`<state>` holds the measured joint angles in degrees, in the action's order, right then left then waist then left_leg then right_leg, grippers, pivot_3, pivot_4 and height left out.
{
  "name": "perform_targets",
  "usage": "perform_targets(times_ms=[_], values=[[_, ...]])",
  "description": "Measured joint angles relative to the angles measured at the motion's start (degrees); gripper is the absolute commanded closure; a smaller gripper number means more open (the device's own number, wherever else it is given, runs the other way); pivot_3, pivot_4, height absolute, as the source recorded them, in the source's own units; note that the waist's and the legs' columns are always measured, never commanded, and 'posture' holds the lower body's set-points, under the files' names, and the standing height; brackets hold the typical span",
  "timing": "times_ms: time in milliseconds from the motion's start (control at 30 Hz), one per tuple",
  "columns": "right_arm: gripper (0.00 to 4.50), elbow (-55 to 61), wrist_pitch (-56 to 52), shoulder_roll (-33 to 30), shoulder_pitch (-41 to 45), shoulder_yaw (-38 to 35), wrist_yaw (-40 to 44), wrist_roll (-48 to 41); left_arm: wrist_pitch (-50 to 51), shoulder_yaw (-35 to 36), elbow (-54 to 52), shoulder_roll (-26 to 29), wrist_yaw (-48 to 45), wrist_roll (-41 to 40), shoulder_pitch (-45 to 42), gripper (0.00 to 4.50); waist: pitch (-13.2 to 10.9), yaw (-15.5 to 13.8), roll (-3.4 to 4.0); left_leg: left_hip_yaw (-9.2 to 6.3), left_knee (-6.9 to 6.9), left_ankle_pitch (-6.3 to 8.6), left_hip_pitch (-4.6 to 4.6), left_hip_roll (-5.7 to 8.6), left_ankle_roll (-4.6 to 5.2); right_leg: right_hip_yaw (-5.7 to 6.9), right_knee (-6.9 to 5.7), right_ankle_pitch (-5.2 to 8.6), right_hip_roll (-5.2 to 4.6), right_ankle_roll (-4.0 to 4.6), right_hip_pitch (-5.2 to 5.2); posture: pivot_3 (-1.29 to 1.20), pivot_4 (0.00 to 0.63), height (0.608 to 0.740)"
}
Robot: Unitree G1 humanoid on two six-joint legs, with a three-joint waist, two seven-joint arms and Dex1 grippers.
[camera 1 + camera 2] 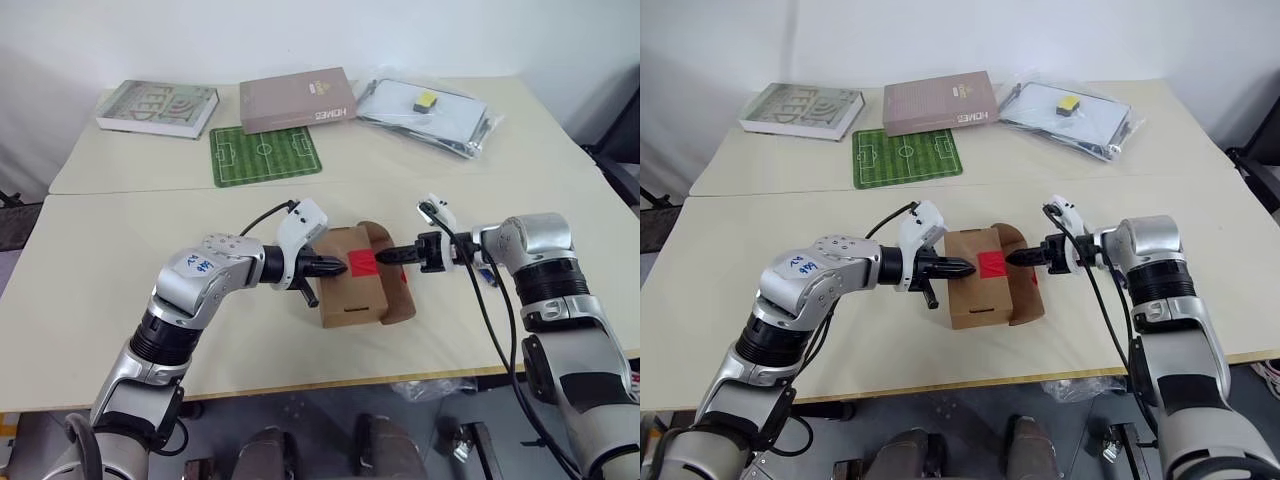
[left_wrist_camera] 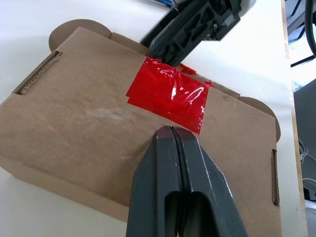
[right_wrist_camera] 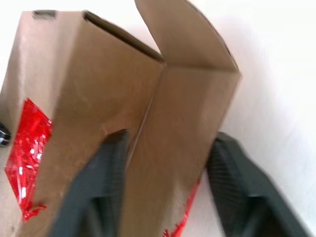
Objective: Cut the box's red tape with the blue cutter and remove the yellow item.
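The box (image 1: 350, 290), a small brown carton, lies in the middle of the table with the red tape (image 1: 361, 264) on its top panel. My left gripper (image 1: 335, 266) is shut, and its tip presses on the top panel just short of the red tape (image 2: 168, 94). My right gripper (image 1: 388, 257) comes in from the right. In the right wrist view its fingers (image 3: 106, 173) close on either side of the box's opened right flap (image 3: 187, 108). Torn red scraps cling to the flap's edge. A blue sliver (image 1: 487, 275), probably the blue cutter, lies under my right wrist. The yellow item is in view at the table's far side.
At the table's far side lie a grey book (image 1: 158, 108), a brownish-pink book (image 1: 298, 98), a green football-pitch mat (image 1: 265, 154) and a clear bag with a yellow block (image 1: 426, 100). The table's front edge (image 1: 330, 385) runs close below the box.
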<state>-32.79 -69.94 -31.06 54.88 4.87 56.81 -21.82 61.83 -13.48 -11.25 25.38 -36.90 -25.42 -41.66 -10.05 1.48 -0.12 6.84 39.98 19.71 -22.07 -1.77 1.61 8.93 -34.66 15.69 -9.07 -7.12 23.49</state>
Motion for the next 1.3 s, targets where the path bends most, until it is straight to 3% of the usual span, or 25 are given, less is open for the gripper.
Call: perform_targets(times_ms=[100,467,700,900,1300], values=[[4.45,4.38,-3.50,0.00,-0.93,-1.60,-2.07,-1.36,-0.30,0.15,-0.41,0.00,0.04,0.00,0.50,4.50,-0.01,-0.03,0.01,0.00,0.00,0.00,-0.01,0.01,0.00,-0.01,0.00,0.00,-0.01,0.00,0.02,0.00,0.150,0.740],[4.45,24.80,-20.75,2.15,-2.51,-10.83,-17.79,-3.11,-2.01,0.23,-0.24,-0.44,-0.24,-0.01,0.69,4.50,-0.02,-1.57,0.03,0.00,0.04,0.00,-0.12,0.06,-0.01,-0.02,-0.05,0.00,-0.10,0.00,0.12,0.00,0.150,0.740],[4.45,32.75,-22.28,1.95,-3.09,-12.91,-28.01,-9.04,-3.24,0.67,0.62,-0.98,-0.24,0.01,0.68,4.50,-0.02,-1.57,0.03,0.02,0.04,0.00,-0.13,0.11,-0.01,0.00,-0.05,0.00,-0.13,0.00,0.12,0.00,0.150,0.740],[4.45,35.07,-22.27,-1.74,-2.36,-14.42,-41.06,-23.05,-5.03,0.97,1.96,-1.60,-0.24,0.11,0.67,4.50,-0.02,-1.57,0.03,0.02,0.04,0.00,-0.12,0.11,0.00,0.00,-0.04,0.00,-0.13,0.00,0.12,0.00,0.150,0.740],[4.45,32.72,-22.26,-7.41,5.57,-13.48,-76.74,-62.35,-7.26,-0.69,7.69,-3.96,0.10,3.16,1.32,4.50,-0.03,-1.49,0.02,0.04,0.01,0.00,-0.27,0.08,0.01,0.03,0.00,0.00,-0.14,0.00,0.23,0.00,0.150,0.740]])
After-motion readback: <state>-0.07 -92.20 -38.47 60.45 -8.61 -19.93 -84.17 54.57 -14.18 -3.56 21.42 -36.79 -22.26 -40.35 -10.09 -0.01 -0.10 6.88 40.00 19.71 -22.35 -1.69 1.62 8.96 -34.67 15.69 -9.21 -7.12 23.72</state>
